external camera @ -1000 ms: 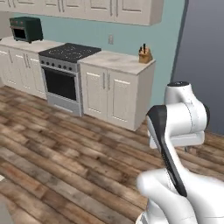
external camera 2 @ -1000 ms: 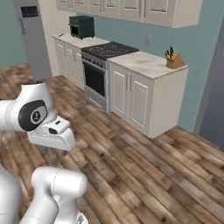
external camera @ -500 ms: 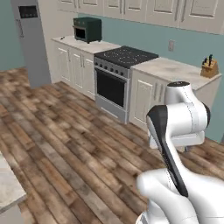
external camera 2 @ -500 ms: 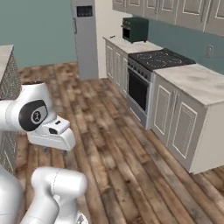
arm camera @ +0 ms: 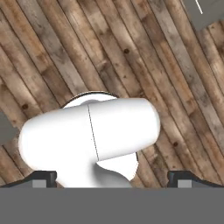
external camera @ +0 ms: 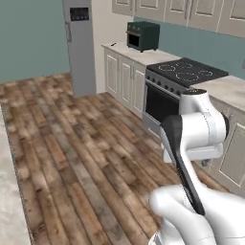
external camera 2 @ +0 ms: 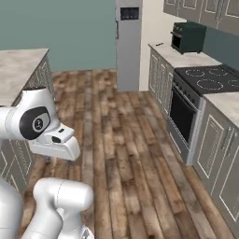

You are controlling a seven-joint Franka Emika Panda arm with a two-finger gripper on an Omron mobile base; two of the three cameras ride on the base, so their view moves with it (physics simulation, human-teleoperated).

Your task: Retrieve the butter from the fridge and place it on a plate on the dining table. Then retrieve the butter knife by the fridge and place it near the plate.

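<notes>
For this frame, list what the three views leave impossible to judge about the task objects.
- Fridge interior: doors closed in both base views, so the butter inside cannot be checked.
- Counter beside the fridge: a thin dark mark near its far end in the right base view, too small to identify as the butter knife.
- Gripper: in the hand view only its fingertips show at the bottom, wide apart, nothing between them.

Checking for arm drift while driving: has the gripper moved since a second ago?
Cannot tell for the gripper. The arm sits unchanged in frame; the fridge entered because the base turned.
</notes>
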